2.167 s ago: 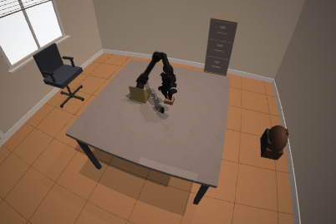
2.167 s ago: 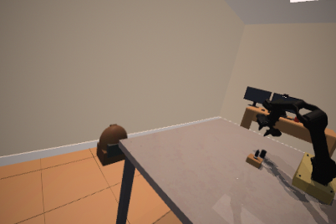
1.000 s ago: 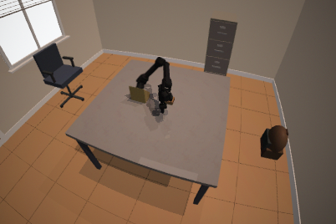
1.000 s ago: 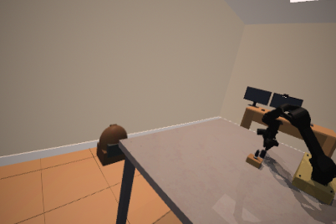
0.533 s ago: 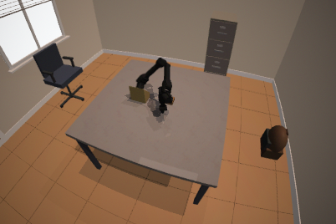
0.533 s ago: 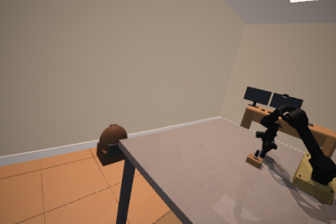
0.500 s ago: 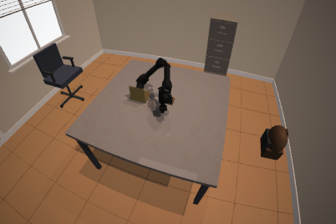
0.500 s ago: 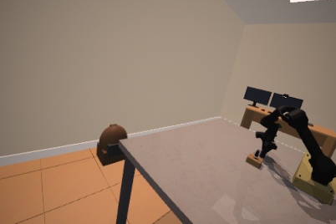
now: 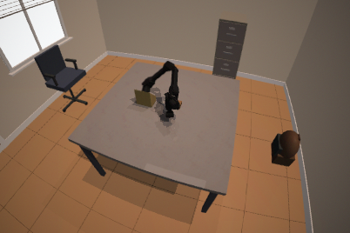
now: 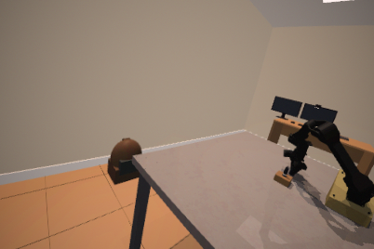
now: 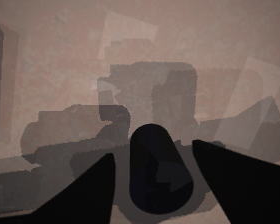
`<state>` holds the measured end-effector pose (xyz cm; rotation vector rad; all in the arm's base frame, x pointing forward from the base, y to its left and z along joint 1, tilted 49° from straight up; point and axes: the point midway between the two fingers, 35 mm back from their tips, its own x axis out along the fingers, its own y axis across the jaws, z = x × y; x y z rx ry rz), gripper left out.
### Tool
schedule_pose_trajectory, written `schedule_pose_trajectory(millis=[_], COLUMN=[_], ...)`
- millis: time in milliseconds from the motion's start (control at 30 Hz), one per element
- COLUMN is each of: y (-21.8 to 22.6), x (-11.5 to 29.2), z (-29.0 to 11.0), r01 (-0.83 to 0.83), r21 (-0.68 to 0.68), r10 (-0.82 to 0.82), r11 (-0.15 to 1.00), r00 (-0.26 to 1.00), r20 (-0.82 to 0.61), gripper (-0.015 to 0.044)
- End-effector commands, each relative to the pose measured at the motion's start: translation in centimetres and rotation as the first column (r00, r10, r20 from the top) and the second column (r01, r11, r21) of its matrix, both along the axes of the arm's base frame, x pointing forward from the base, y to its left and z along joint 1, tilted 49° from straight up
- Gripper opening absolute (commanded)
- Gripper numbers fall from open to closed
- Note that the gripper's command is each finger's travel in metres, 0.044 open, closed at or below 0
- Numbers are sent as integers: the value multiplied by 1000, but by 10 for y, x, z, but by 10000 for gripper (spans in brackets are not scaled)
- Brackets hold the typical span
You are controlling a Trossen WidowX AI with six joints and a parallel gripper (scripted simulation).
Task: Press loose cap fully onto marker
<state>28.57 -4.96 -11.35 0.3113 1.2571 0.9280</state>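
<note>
A grey table (image 9: 131, 140) carries the black arm (image 9: 171, 75) on its tan base (image 9: 144, 97). The arm bends over and reaches down to the tabletop. Just beside its lowered end sits the tan holder block (image 10: 282, 178) (the marker in it is probably the small dark shape on top, too small to be sure). In the wrist view the gripper (image 11: 161, 172) is low over the table, jaws partly open and holding nothing, with the dark cap (image 11: 158, 170) upright between the two fingers.
</note>
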Motion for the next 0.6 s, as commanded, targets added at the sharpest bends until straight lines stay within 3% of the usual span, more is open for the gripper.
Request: schedule_pose_trajectory(millis=[0, 100, 400, 500, 567], y=[3, 3, 3, 0, -5], x=[-1, -1, -1, 0, 1], z=[-3, -3, -3, -4, -3], r01=[8, 8, 8, 19, 25], r21=[5, 5, 5, -8, -16], r10=[-8, -8, -8, -19, -26], r11=[1000, 1000, 1000, 1000, 1000], r00=[1000, 1000, 1000, 1000, 1000], r20=[-5, -5, -5, -5, -5], gripper=[229, 151, 91, 12, 0])
